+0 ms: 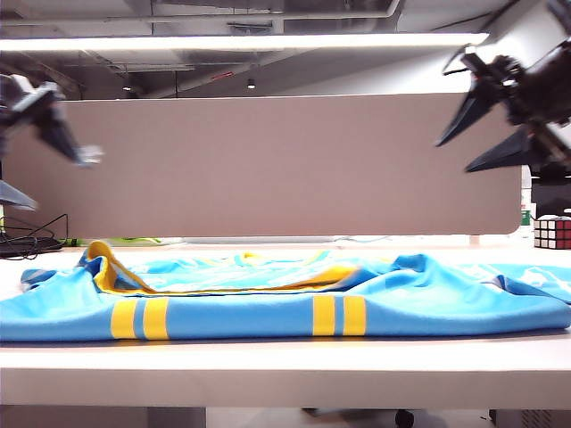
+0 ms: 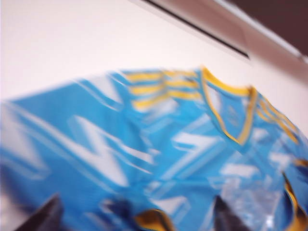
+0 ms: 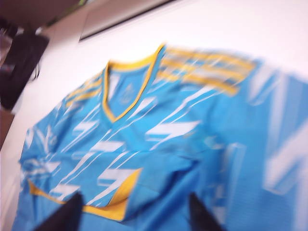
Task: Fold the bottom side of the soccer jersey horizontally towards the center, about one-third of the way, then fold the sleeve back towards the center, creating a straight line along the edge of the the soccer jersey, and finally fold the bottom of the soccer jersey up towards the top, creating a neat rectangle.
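- White table [image 1: 285, 367]: pale flat top, front edge runs the full width of the exterior view.
- Soccer jersey [image 1: 268, 308] lies directly on it, spread wide. Near edge folded over: plain blue face with two pairs of yellow bars toward the camera.
- Wrist views show its streaked face up, sky-blue with white, yellow V-collar [image 3: 129, 86] flat on the cloth.
- Rubik's cube [image 1: 552, 232] sits on the far right of the top, apart from the jersey.
- Black cables [image 1: 31, 241] on the far left edge.
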